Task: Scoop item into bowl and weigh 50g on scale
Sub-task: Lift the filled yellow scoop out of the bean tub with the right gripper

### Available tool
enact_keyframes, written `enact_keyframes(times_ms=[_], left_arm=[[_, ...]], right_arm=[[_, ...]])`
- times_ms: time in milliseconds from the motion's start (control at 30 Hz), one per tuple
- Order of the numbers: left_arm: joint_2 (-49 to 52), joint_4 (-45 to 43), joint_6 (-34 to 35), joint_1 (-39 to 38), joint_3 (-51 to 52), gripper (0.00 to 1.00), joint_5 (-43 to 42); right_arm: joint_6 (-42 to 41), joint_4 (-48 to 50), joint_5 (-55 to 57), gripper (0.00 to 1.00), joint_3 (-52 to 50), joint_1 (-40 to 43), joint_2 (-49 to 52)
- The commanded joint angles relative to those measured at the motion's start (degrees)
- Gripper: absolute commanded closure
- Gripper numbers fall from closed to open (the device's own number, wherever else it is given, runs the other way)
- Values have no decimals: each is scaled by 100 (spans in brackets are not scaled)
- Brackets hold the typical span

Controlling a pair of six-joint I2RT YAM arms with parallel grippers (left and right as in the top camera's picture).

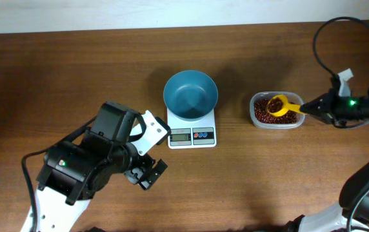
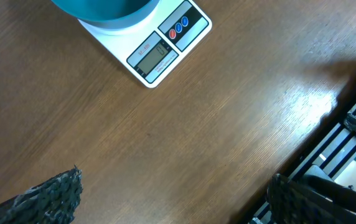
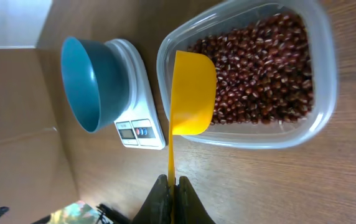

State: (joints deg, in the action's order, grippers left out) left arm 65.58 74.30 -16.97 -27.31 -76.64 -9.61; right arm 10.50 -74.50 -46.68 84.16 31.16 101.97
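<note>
The teal-blue bowl stands on the white scale at mid table and looks empty. The red-brown beans fill a clear plastic container to its right. My right gripper is shut on the handle of a yellow scoop, whose cup sits over the beans with beans in it. In the right wrist view the gripper pinches the scoop above the beans, with the bowl and scale beyond. My left gripper is open and empty, left of and below the scale.
The left arm's black body covers the lower left of the wooden table. A black cable loops at the far right behind the right arm. The table's edge and a metal frame show in the left wrist view.
</note>
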Motion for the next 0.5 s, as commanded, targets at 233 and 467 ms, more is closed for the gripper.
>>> enact_keyframes(times_ms=[233,467], left_arm=[[9,-7,-87,9,22,1,39],[9,-7,-87,9,22,1,39]], right_arm=[[1029,-586,-1040,96,26,431,52],[1327,-820,-1985,96,-35,507,52]])
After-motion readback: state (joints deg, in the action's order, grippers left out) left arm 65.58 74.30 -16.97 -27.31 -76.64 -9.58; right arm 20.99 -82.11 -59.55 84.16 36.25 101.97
